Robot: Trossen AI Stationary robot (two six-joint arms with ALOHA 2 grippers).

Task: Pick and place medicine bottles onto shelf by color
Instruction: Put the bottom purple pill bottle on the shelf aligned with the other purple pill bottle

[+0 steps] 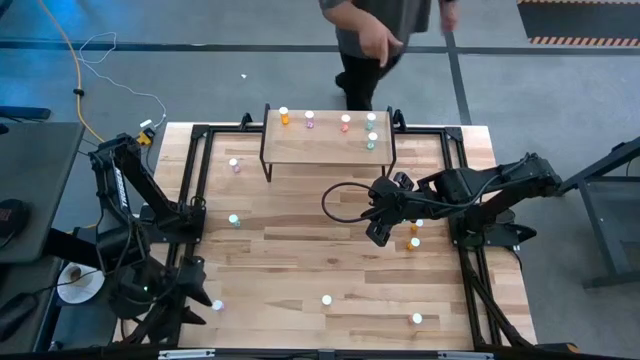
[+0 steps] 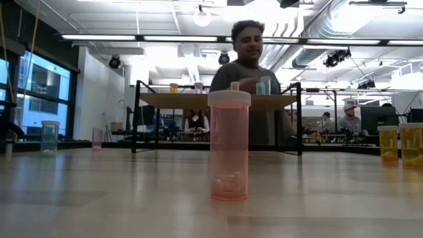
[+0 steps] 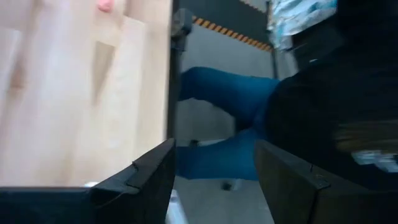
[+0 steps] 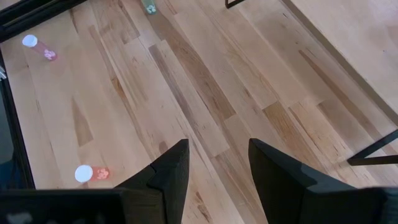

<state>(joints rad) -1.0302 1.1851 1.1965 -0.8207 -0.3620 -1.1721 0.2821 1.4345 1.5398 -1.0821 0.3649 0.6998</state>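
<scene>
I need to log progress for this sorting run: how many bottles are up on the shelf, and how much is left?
Done: about five bottles stand on the shelf, orange at one end, teal at the other. In hand: nothing; the right tool hangs open and empty over mid-table, and the left tool is open at the table's near-left edge. Left: about eight bottles on the table, including an orange one beside the right tool.

Translucent plastic bottle [image 2: 229, 147] on smooth, matt light-wood table [image 2: 99, 198]; shelf [image 1: 325, 145] wood-topped, black-metal-legged.
</scene>
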